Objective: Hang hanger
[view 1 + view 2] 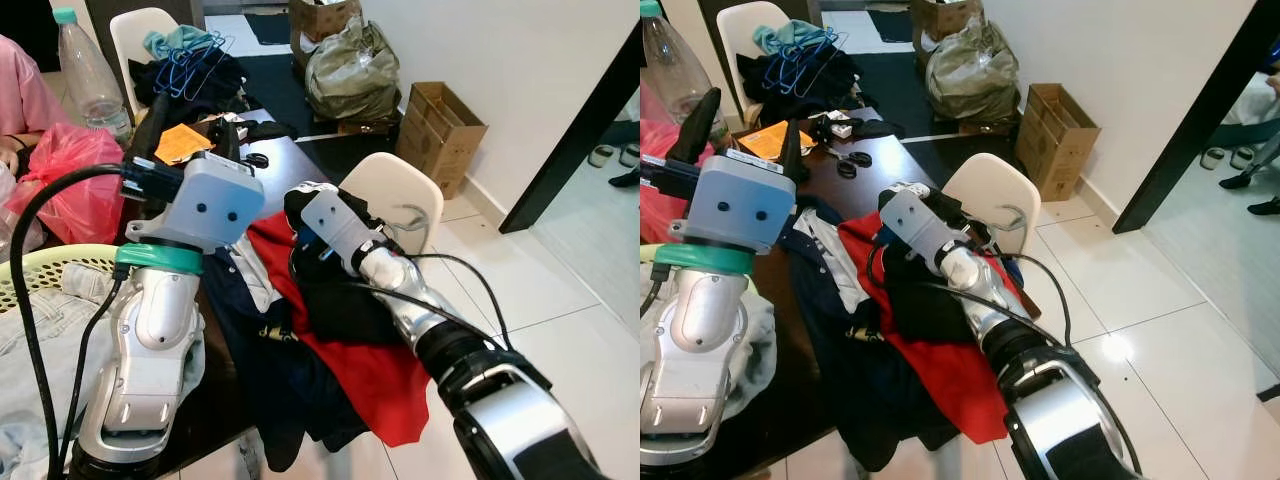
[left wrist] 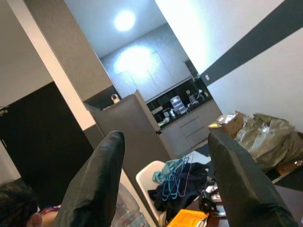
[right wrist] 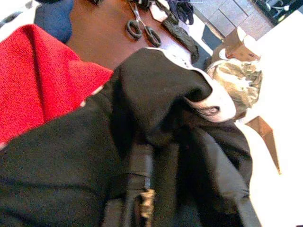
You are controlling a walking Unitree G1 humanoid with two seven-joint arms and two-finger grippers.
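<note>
Black garment (image 3: 156,90) pinched in right gripper (image 3: 184,189) fingers above red cloth (image 1: 375,375) on table (image 1: 890,165). Left gripper (image 2: 163,179) raised, fingers wide apart, empty. Hangers (image 1: 195,55) on far chair beyond table.

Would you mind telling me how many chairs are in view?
2: one white chair beside the table at the clothes pile, and another white chair at the table's far end, heaped with clothes and blue hangers. Others may be hidden.
</note>
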